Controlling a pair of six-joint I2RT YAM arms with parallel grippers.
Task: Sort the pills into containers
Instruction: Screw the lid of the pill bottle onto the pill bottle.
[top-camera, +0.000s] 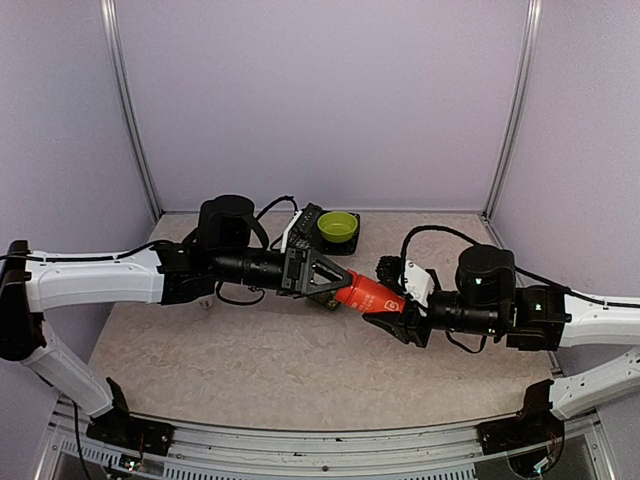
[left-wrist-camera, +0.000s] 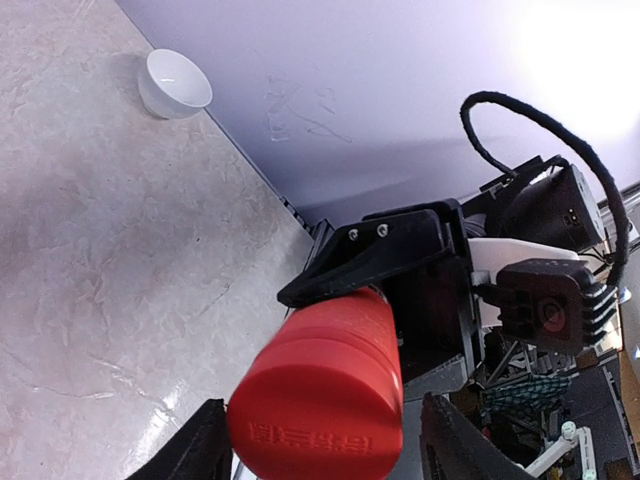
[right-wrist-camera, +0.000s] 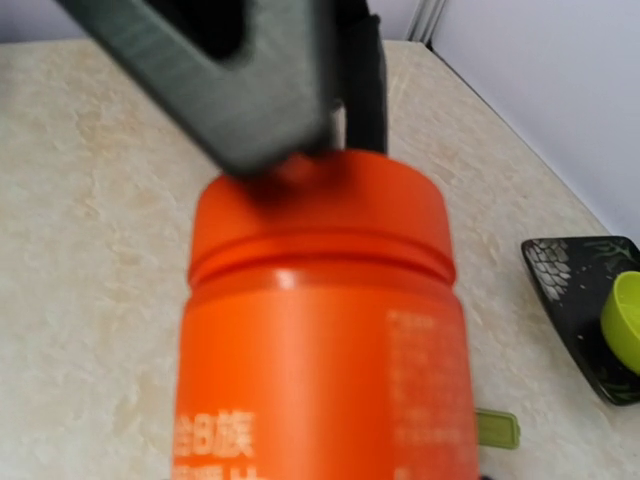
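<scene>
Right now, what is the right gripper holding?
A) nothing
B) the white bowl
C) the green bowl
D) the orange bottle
D: in the top view the orange bottle lies with one end clamped in the right gripper, and the bottle's body fills the right wrist view.

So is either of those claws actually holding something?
Yes. The right gripper holds an orange bottle by its body. The left gripper sits around the cap; it does not grip the cap yet.
</scene>
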